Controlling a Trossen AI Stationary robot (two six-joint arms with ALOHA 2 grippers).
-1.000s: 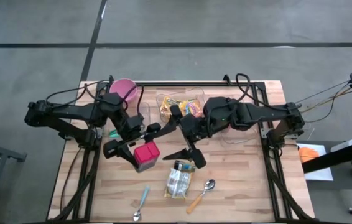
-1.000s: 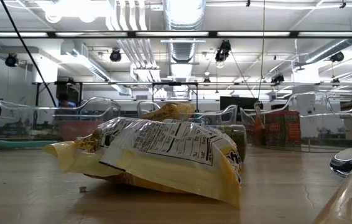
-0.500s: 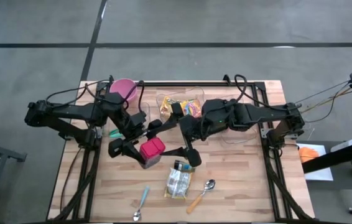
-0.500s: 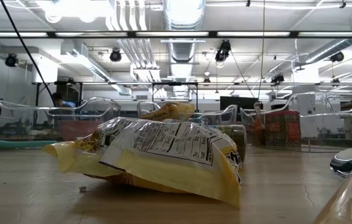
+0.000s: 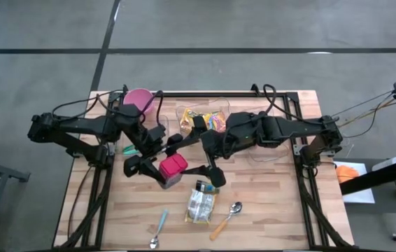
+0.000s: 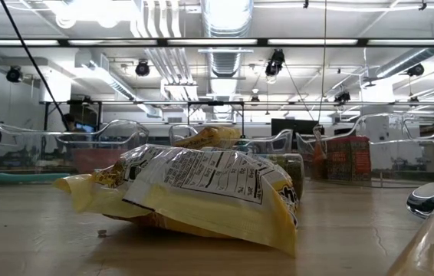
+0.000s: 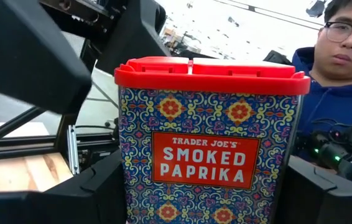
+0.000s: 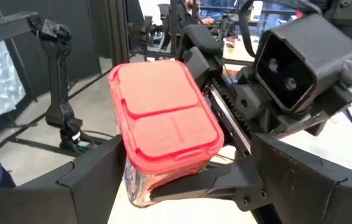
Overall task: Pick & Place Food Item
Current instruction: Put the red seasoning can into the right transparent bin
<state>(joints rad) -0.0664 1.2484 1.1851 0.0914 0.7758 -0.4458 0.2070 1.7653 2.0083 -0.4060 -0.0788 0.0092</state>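
Observation:
A Smoked Paprika tin (image 7: 207, 143) with a patterned body and a red lid (image 5: 171, 166) hangs in the air over the middle of the table. My left gripper (image 5: 157, 168) is shut on its lower body. My right gripper (image 5: 192, 159) faces it from the table's right, open. In the right wrist view its fingers (image 8: 89, 180) stand on either side of the tin (image 8: 163, 124), and I cannot tell whether they touch it. A yellow snack bag (image 5: 200, 203) lies flat on the table below, also shown in the low view (image 6: 194, 195). My left gripper pinches the tin's lower body (image 7: 129, 186) between its two fingers (image 7: 95, 193), one on each narrow side. The fingers come level from the table's left. The tin is lifted clear of the table, lid uppermost and somewhat tilted.
A pink bowl (image 5: 140, 99) and a clear container of food packets (image 5: 201, 120) stand at the far side. A wooden-handled spoon (image 5: 226, 218) and a blue-handled spoon (image 5: 159, 227) lie near the front edge. A person (image 7: 344, 56) sits beyond the table.
My left gripper has turned a little at the wrist, and the tin with its red lid has shifted slightly toward my right gripper. My right gripper has tipped slightly toward the tin. Neither gripper has opened or shut.

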